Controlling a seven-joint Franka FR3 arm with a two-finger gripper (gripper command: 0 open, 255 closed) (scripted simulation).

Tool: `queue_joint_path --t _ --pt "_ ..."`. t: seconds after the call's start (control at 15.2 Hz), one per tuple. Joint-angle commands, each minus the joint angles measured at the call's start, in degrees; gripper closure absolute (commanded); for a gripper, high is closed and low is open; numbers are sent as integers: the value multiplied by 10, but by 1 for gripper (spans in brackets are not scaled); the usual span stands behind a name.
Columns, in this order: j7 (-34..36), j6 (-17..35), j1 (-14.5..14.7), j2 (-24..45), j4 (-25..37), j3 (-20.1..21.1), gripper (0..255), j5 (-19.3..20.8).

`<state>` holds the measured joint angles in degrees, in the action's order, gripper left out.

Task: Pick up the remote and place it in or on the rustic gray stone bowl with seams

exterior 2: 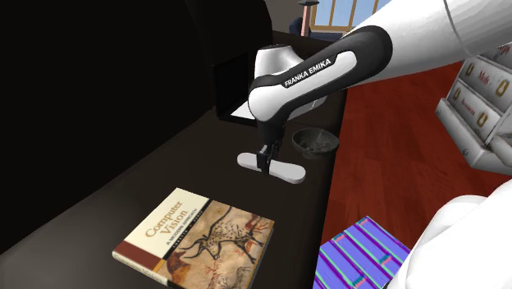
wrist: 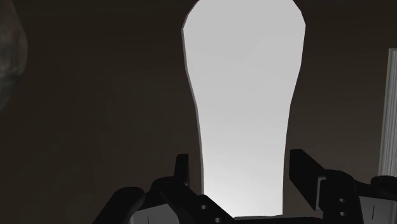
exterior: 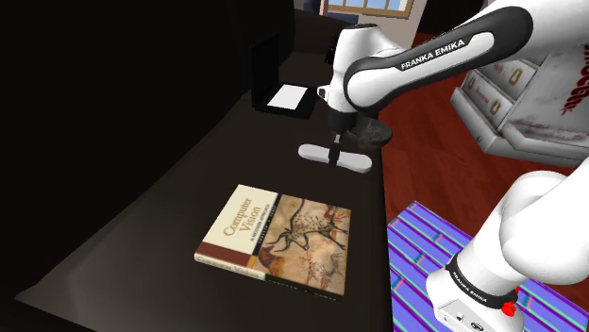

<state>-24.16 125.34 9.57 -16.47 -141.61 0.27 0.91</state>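
The remote [exterior: 354, 160] is a plain white, elongated slab lying near the dark table's right edge in the shoulder view. My black gripper [exterior: 334, 156] comes straight down on its middle. In the wrist view the two fingers [wrist: 182, 173] stand open on either side of the remote [wrist: 245, 95], clear of its long sides. The second exterior view shows the gripper [exterior 2: 265, 164] open around the remote [exterior 2: 283, 172], low over the tabletop. Just beyond it by the table edge stands the dark grey stone bowl [exterior 2: 314, 141], partly hidden behind the arm in the shoulder view [exterior: 375, 133]; its rim [wrist: 9, 51] shows beside the remote.
A book [exterior: 276, 237] titled Computer Vision lies nearer the front of the dark table [exterior: 160, 217]. A black open box with a white sheet [exterior: 288, 96] stands at the back. Off the table's right edge are red floor, a striped rug [exterior: 425, 255] and a white dresser [exterior: 514, 94].
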Motion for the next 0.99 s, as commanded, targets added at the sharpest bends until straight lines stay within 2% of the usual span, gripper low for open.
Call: queue_joint_path --t 0.0,0.92 --pt "-1 -17 0 -11 6 -1 255 0" --pt "-3 -132 0 -48 84 -1 255 -1"
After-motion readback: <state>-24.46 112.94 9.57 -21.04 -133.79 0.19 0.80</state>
